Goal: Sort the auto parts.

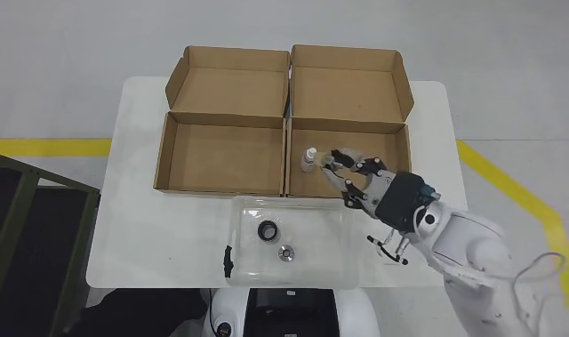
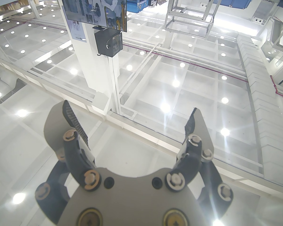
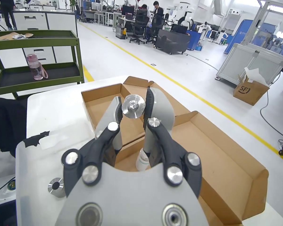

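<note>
My right gripper (image 1: 334,164) hangs over the right cardboard box (image 1: 384,152), shut on a round silver metal part (image 3: 133,106) held between its fingertips. A small white cylindrical part (image 1: 308,159) stands upright in that box, just below the gripper (image 3: 133,105) in the right wrist view, where it shows again as the white part (image 3: 142,162). The clear plastic bin (image 1: 240,248) at the table's front holds a black ring (image 1: 268,231) and a silver disc (image 1: 286,253). The left cardboard box (image 1: 222,159) has nothing in it. My left gripper (image 2: 129,116) is open, pointing up at the ceiling with nothing between its fingers.
Both boxes have their lids folded back toward the table's far edge. A dark green cart (image 1: 36,239) stands on the floor left of the white table (image 1: 133,230). Bare table lies on either side of the bin.
</note>
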